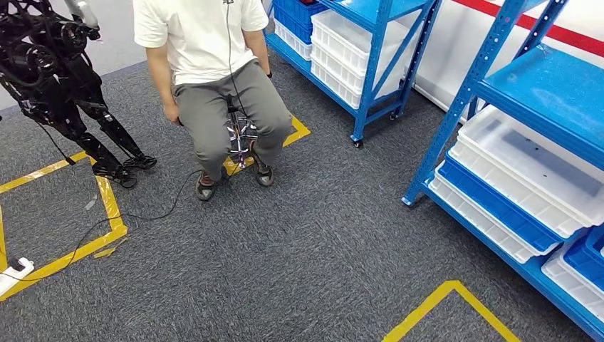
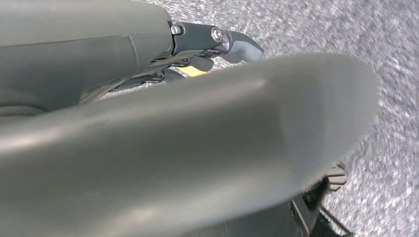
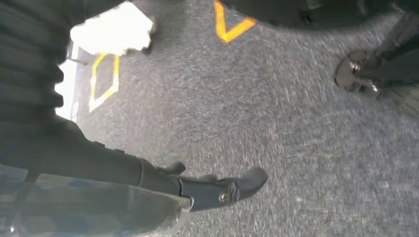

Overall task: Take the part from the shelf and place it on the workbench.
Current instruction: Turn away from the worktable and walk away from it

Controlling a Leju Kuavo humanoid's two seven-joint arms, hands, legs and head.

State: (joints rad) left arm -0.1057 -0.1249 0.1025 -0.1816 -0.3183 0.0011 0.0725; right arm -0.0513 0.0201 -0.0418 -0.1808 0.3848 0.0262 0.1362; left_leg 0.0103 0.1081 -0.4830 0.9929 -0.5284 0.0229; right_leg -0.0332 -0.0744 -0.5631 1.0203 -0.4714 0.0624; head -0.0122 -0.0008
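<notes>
1. We see no part yet. The shelf (image 1: 491, 92) nearest us, blue-framed, carries white bins (image 1: 530, 160) and blue bins (image 1: 498, 203), and what lies inside them is hidden from the head view. So where the part sits we can't tell; prob. in one of those bins.
2. Left hand (image 2: 207, 42): the wrist view is mostly taken up by the grey thumb (image 2: 207, 143), w/ dark fingers (image 2: 237, 47) poking out past it over grey carpet (image 2: 395, 49). Nothing visible between thumb and fingers, but the view is too blocked to say whether they're spread or curled in. We can't tell.
3. Right hand (image 3: 197, 190): fingers (image 3: 244, 182) reach out over the carpet, no object on or beside them. They look extended and empty, so we read them as apart.
4. Handling, a judgement only: w/ the part unseen, we can't call weight, stiffness or slip. Shelf parts in bins of this kind are often rigid and small, so we'd plan for a firm wrap across the widest solid section, thumb opposite fingers, and check grip before lifting clear of the bin wall.
5. No surface for the drop-off is in view either; a 2nd shelf (image 1: 370, 43) stands farther off.
6. Also well beyond the fingers: a person (image 1: 214, 78) seated on a stool, another black robot (image 1: 64, 85), yellow floor tape (image 1: 449, 303). Approx. task progress: just starting, nothing picked.
</notes>
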